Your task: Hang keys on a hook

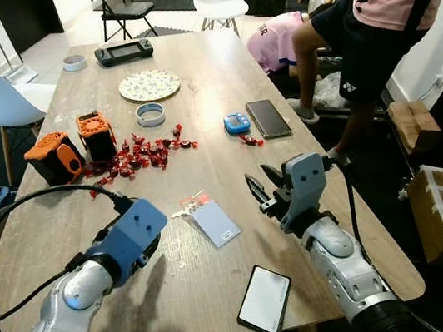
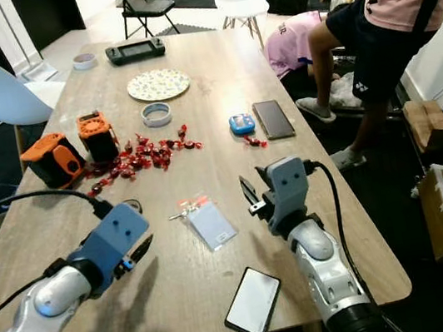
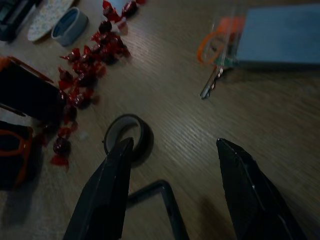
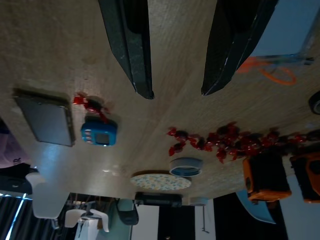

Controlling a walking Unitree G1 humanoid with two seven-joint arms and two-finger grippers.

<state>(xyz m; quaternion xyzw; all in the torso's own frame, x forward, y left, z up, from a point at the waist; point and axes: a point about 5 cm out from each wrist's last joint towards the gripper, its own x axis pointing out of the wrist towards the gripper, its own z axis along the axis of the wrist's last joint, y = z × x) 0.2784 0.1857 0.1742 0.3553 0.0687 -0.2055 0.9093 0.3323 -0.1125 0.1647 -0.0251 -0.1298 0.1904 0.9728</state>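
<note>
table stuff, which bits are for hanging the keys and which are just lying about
For the job:
- keys with orange ring, beside the blue card
- left claw, open, above the table near them
- right claw, open, just right of the card

Lying about:
- red sweets
- two orange boxes
- patterned plate
- tape roll
- phones
- game console

- We see the keys [image 1: 185, 210] on the table [image 1: 215, 74], touching the card holder [image 1: 215, 222], between left gripper [image 3: 172, 165] and right gripper [image 1: 261, 189].
- Tape roll [image 3: 128, 137] lies just beside the left gripper.
- Candies [image 1: 140, 155] lie behind the keys; two boxes [image 1: 71, 148] left of them.
- Plate [image 1: 149, 85] farther back.
- Phone [image 1: 264, 299] lies at the near edge.
</note>
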